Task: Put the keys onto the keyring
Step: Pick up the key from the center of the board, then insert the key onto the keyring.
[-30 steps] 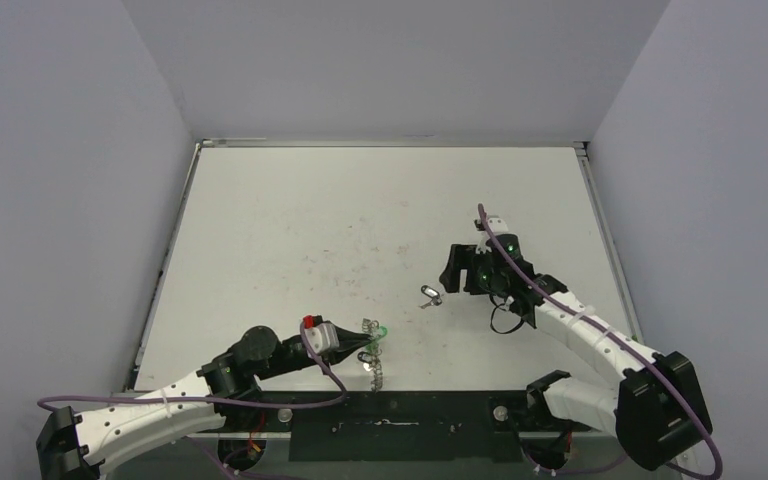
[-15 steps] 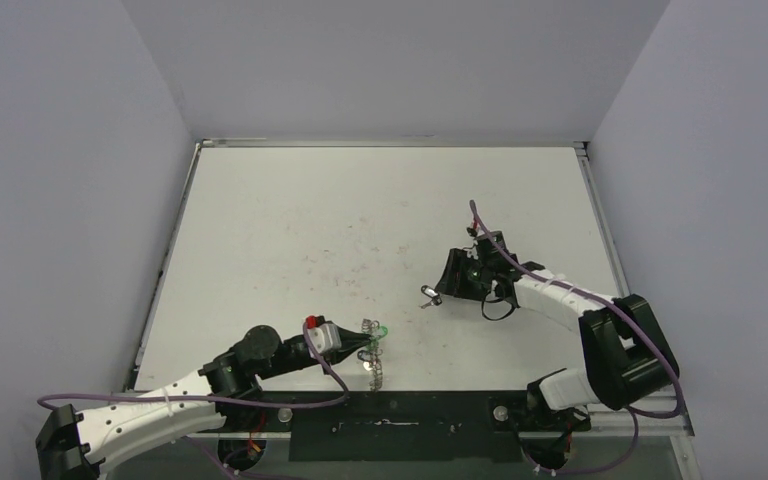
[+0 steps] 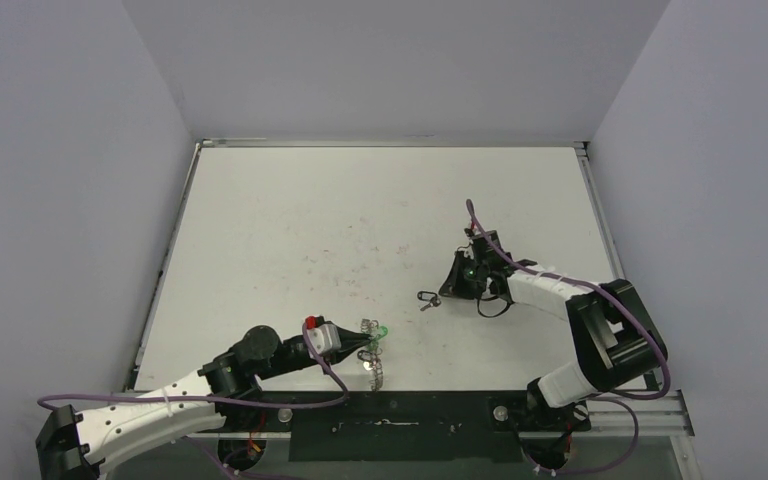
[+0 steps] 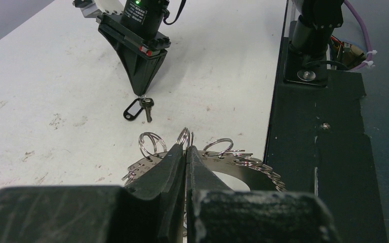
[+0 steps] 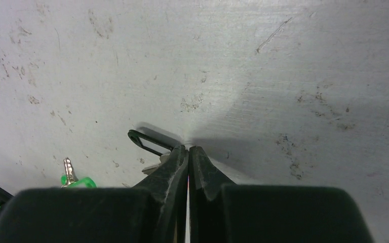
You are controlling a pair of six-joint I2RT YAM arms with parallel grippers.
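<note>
My left gripper (image 4: 186,148) is shut on the rim of the keyring (image 4: 256,169), a flat silver hoop edged with small split rings, held near the table's front edge (image 3: 375,368). A green-headed key (image 3: 381,330) sits at the hoop's far end and also shows in the right wrist view (image 5: 75,180). The black-headed key (image 4: 131,109) and its silver blade (image 4: 147,106) lie on the table mid-right. My right gripper (image 5: 188,148) is shut with its tips down on the join between them. The black head (image 5: 146,140) pokes out beside its left finger.
The white table (image 3: 360,220) is scuffed and walled at the back and on both sides. A black strip (image 4: 329,152) with the arm mounts runs along the near edge, just in front of the keyring.
The right gripper has dropped onto the black-headed key and closed from wide open, as its arm folded in. The left gripper and keyring have stayed still.
</note>
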